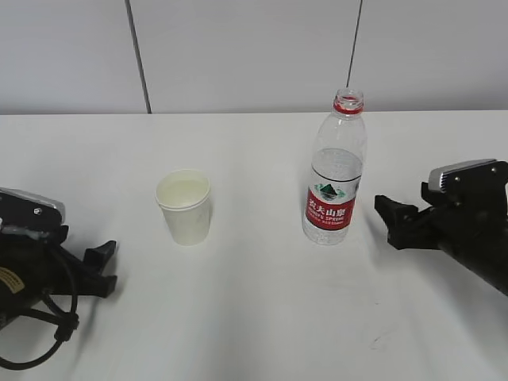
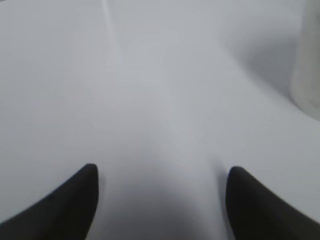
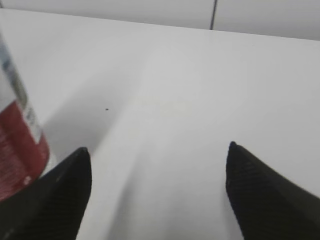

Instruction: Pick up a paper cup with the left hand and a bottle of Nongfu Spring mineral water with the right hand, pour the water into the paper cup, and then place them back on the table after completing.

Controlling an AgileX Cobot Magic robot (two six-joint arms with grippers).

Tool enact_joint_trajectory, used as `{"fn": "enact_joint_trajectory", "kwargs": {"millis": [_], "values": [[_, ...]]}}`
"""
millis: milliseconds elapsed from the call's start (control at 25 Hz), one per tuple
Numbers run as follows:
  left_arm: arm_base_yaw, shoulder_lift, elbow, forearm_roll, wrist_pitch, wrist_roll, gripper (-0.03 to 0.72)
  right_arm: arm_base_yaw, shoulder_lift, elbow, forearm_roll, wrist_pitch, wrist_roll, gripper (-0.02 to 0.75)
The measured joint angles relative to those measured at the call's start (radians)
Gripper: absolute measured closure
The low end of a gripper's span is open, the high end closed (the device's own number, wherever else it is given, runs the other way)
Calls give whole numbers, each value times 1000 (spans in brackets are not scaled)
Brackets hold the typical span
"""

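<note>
Looking at a wide plain white table [image 1: 254, 317] first, filling most of the exterior view, w/ a pale grey panelled wall [image 1: 246, 48] behind it, split by two thin dark seams. Nothing fancy, matte surface, soft shadows, a tiny dark speck or two on the right side.

Next biggest: left hand [image 1: 101, 268] low at the left edge, black arm, grey camera block, cables looped underneath, yellow sticker showing. Fingers spread, nothing between them, just bare tabletop in its wrist cam. Right hand [image 1: 394, 221] on the right edge, same build minus sticker, fingers also spread apart and empty, tips pointing toward the bottle, near it but not touching.

Then the bottle [image 1: 335, 171], standing upright right of centre, clear plastic, red label, red neck ring, no cap on. Can't rly tell the water level from here. Shows at the left edge of the right wrist cam too.

Smallest: paper cup [image 1: 185, 207], upright, left of centre, well apart from the bottle and clear of the left fingers. Inside looks pale, contents hard to call.
</note>
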Motion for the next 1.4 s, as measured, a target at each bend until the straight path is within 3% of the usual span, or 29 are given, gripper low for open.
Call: {"fn": "enact_joint_trajectory", "kwargs": {"millis": [200, 440, 840, 1160, 1400], "values": [[78, 0, 0, -7, 0, 0, 199, 0, 0, -2, 115, -2, -2, 135], [102, 0, -9, -9, 0, 0, 199, 0, 0, -69, 164, 10, -2, 147], [118, -28, -116, -17, 57, 0, 199, -16, -56, -205, 196, 326, -2, 150], [119, -147, -271, -18, 457, 0, 199, -52, -144, -330, 184, 750, -4, 150], [144, -241, -433, -18, 922, 0, 199, -56, -179, -468, 180, 1068, -6, 150]]}}
